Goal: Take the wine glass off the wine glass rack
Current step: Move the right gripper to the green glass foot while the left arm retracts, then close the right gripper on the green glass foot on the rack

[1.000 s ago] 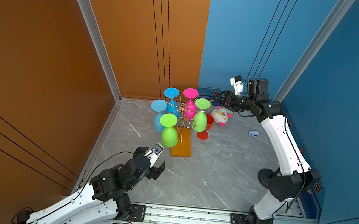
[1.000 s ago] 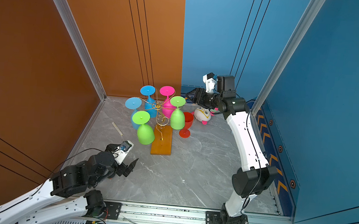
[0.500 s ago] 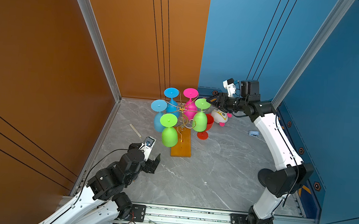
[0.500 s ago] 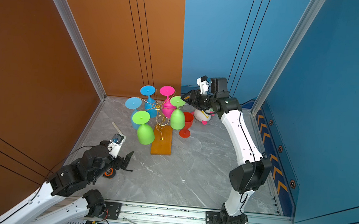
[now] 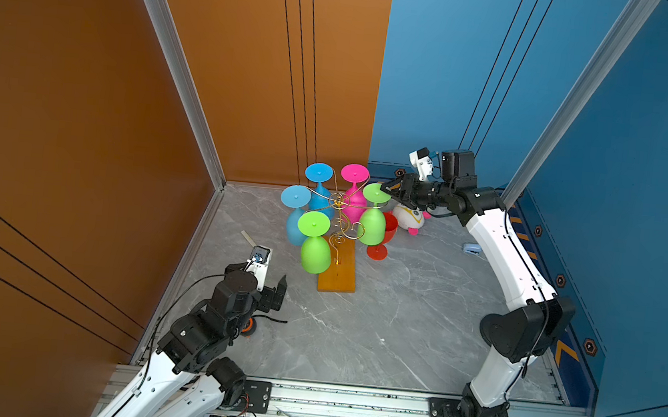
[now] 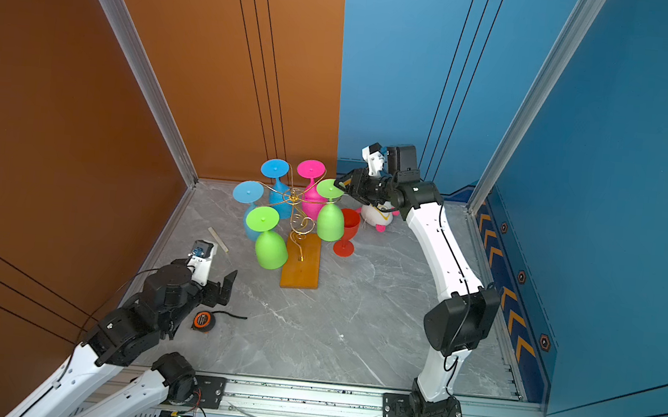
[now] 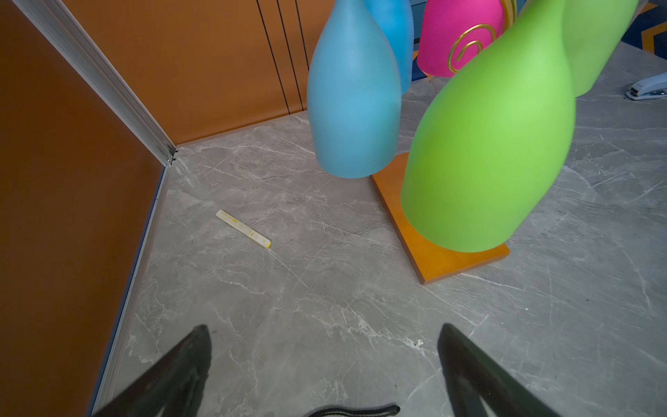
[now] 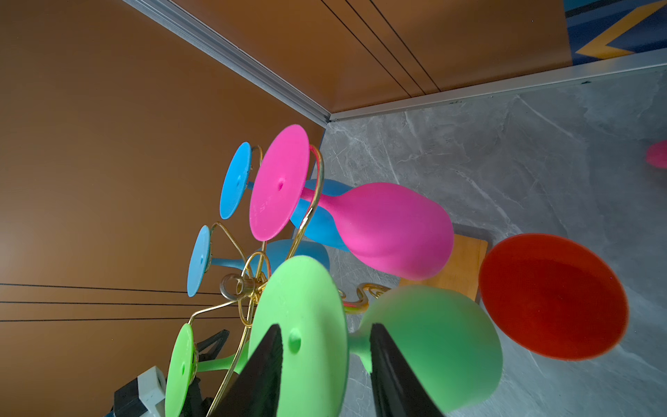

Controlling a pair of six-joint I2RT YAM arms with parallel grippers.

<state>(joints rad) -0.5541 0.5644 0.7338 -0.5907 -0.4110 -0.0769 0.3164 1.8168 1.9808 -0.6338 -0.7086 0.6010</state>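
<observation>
The wine glass rack [image 5: 338, 272] stands on its wooden base on the grey floor [image 5: 353, 336]. Five glasses hang upside down from its gold arms: a light blue glass [image 5: 295, 228], a blue glass [image 5: 324, 202], a pink glass [image 5: 352, 209], a front green glass [image 5: 314, 253] and the green wine glass [image 5: 371, 226].

The green wine glass hangs on the side of the rack where the right arm works, with its round foot on top. The right gripper [image 8: 325, 330] is at that foot. Its two fingers are apart, one on each side of the foot. A small gap shows between the foot and the finger by the stem, so they do not pinch it.

A red glass [image 5: 384, 233] stands right way up just beside the rack, on the same side.

The left gripper [image 7: 323, 328] hangs low near the front of the rack without touching it. Its fingers are wide apart. A white stick [image 7: 243, 228] lies on the floor near the rack, on the left arm's side.
</observation>
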